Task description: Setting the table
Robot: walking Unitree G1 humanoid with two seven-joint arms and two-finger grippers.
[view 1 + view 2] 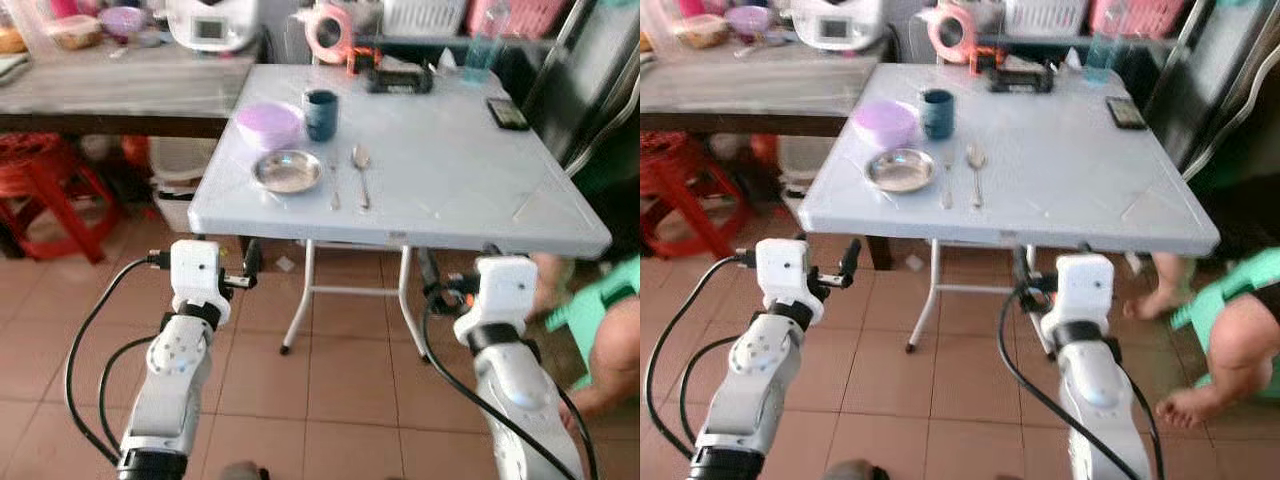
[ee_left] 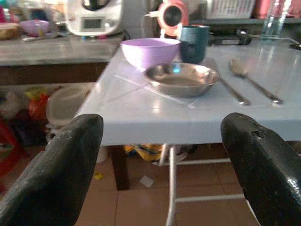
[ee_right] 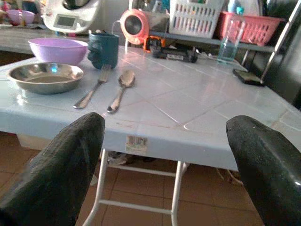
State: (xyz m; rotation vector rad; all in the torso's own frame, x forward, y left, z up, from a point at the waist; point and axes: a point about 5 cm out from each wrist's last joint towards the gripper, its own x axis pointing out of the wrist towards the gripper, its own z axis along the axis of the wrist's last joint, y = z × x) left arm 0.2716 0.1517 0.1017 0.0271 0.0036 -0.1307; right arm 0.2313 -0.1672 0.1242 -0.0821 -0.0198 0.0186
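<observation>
Place setting laid at the near left of the pale tabletop (image 1: pixel 450 180).
Steel plate (image 1: pixel 287 171) sits before the purple bowl (image 1: pixel 269 124) and dark cup (image 1: pixel 321 114), fork (image 1: pixel 334 186) and spoon (image 1: pixel 361 172) just beside it. Wrist views show left gripper (image 2: pixel 162 160) and right gripper (image 3: pixel 164 155) spread wide, empty, in front of the table edge; head views add a person's foot (image 1: pixel 1152 298).

I am facing a pale blue table (image 1: pixel 470 170): a lilac bowl (image 1: pixel 268 124) at 11 o'clock of the silver plate (image 1: pixel 287 170), a dark teal cup (image 1: pixel 321 113), reddish-brown floor tiles (image 1: pixel 350 380).
</observation>
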